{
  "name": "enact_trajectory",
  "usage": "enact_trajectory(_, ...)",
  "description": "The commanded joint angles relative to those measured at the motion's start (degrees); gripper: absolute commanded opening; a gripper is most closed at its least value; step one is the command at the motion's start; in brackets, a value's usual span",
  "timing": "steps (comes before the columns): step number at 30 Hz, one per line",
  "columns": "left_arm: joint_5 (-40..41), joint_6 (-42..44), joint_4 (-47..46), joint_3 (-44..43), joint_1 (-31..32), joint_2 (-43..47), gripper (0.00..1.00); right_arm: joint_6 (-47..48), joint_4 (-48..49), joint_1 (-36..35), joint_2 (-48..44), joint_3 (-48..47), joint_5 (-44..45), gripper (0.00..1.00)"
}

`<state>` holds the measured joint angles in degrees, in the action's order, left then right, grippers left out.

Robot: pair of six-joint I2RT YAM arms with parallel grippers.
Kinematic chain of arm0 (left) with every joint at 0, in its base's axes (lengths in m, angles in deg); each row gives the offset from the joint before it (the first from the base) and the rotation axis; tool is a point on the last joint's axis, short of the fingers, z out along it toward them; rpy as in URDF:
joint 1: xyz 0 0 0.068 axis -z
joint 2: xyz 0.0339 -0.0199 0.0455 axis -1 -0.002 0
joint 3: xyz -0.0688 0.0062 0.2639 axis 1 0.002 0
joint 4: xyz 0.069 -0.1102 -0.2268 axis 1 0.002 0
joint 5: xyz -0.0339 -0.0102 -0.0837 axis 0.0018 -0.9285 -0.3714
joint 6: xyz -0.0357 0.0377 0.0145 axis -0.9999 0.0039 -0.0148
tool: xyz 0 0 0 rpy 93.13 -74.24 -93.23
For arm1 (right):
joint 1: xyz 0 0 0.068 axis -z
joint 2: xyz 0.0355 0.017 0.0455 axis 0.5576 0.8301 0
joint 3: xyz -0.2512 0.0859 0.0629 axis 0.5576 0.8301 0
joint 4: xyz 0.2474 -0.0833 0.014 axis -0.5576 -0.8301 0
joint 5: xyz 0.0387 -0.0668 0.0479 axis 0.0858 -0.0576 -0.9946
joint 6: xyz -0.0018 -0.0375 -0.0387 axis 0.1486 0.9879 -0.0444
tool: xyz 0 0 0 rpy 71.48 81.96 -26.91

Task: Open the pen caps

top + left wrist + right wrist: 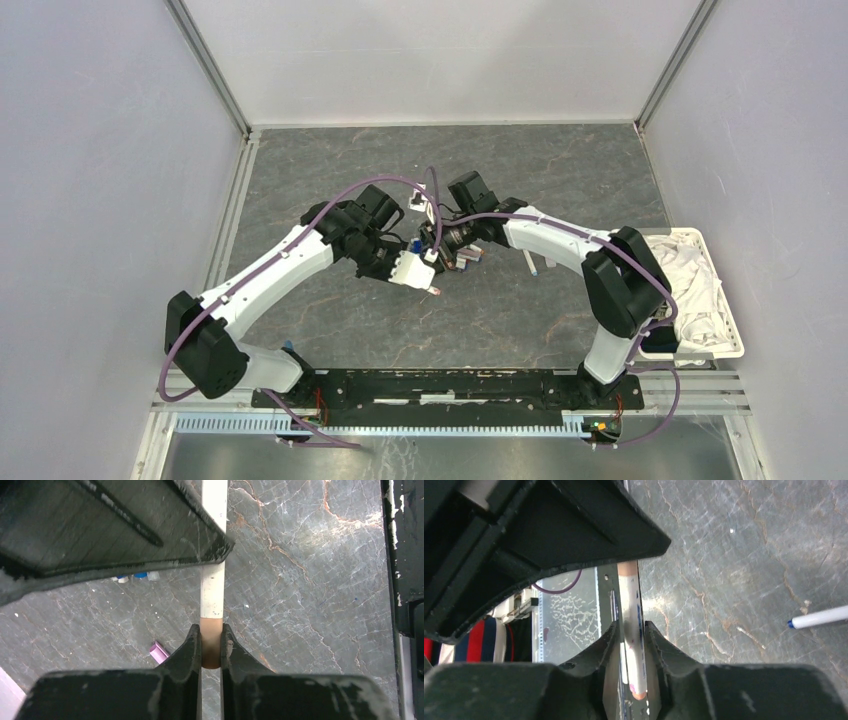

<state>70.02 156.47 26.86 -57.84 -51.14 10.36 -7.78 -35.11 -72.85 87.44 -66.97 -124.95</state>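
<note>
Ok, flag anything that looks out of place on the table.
Nothing looks damaged or spilled. One purple cap lies alone on the table, away from the peach-ended pen that the left end effector clamps. A blue-tipped pen also lies loose by itself.

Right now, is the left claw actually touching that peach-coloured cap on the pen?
Touching. The left wrist view shows the left gripper with its jaws pressed against both sides of the peach cap, with no gap.
</note>
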Motion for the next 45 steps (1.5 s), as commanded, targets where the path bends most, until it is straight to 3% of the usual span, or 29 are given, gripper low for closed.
enact_trajectory(1, -0.9, 0.3, 0.7, 0.1, 0.9, 1.2, 0.02, -3.5, 7.6, -0.6, 0.7, -0.5, -1.6, 0.37)
enact_trajectory(3, -1.1, 0.0, 0.7, -0.5, 1.0, 1.1, 0.02, -5.0, 9.5, -1.2, 1.5, -0.4, -1.6, 0.47)
enact_trajectory(6, -1.4, -0.6, 0.8, -1.5, 1.0, 0.7, 0.02, -5.8, 10.4, -1.9, 3.0, -1.4, -1.9, 0.49)
enact_trajectory(13, 0.3, -1.8, 0.8, -2.5, 0.9, 0.7, 0.02, -5.4, 10.0, -2.0, 3.6, -0.7, -2.1, 0.32)
enact_trajectory(18, 2.8, -0.2, 1.0, -2.9, -0.5, 0.3, 0.02, -2.4, 7.4, -1.6, 1.9, 2.1, -1.1, 0.01)
enact_trajectory(25, 5.9, 7.4, 0.8, -4.8, -10.2, -0.5, 0.02, 3.3, 2.1, 0.3, -1.5, 7.2, 1.4, 0.0)
enact_trajectory(33, 6.9, 10.0, -2.4, -4.3, -18.9, -1.4, 0.02, 6.7, -3.4, 2.8, -4.3, 8.4, 6.4, 0.0)
enact_trajectory(38, 2.1, 3.3, -5.5, 1.9, -18.9, -1.2, 0.02, 3.9, -3.5, 9.6, -7.5, 7.6, 19.7, 0.0)
enact_trajectory(41, 0.9, -1.9, -9.3, 7.3, -18.9, -2.3, 0.02, 0.2, -2.9, 15.3, -8.7, 9.0, 33.9, 0.0)
enact_trajectory(45, 2.1, -6.4, -17.0, 13.3, -18.9, -3.5, 0.02, -1.4, -1.9, 17.5, -9.8, 10.8, 53.6, 0.0)
